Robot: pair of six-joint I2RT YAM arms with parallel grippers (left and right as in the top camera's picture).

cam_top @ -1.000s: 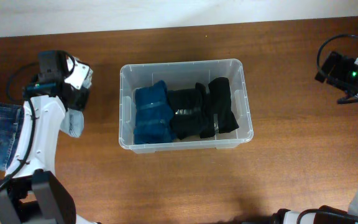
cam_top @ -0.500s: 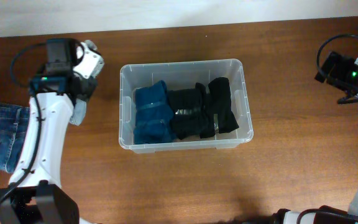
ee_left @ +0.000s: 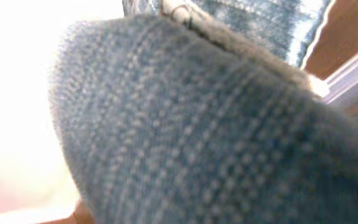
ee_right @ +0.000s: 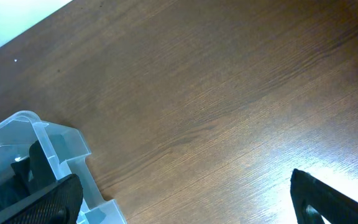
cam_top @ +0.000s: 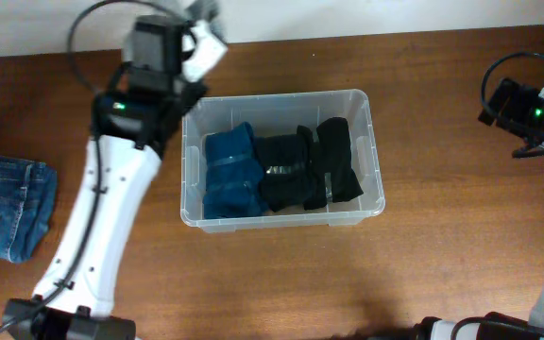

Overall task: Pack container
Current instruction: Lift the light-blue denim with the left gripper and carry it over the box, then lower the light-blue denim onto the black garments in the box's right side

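The container [cam_top: 281,220] stands at the centre of the worktop [cam_top: 281,283]. It holds a blue roll [cam_top: 231,175] and two black rolls [cam_top: 286,170] side by side. The left gripper [cam_top: 170,106] hangs over the container's rear left corner, jaws clenched on a denim cloth [ee_left: 197,124]. The right gripper [ee_right: 185,199] is well apart at the right edge, jaws released. Folded jeans [cam_top: 8,208] lie at the left edge.

Overhead straight down, L wrist tight on denim [ee_left: 197,137], R wrist high, container [ee_right: 58,146] corner shared w/ overhead
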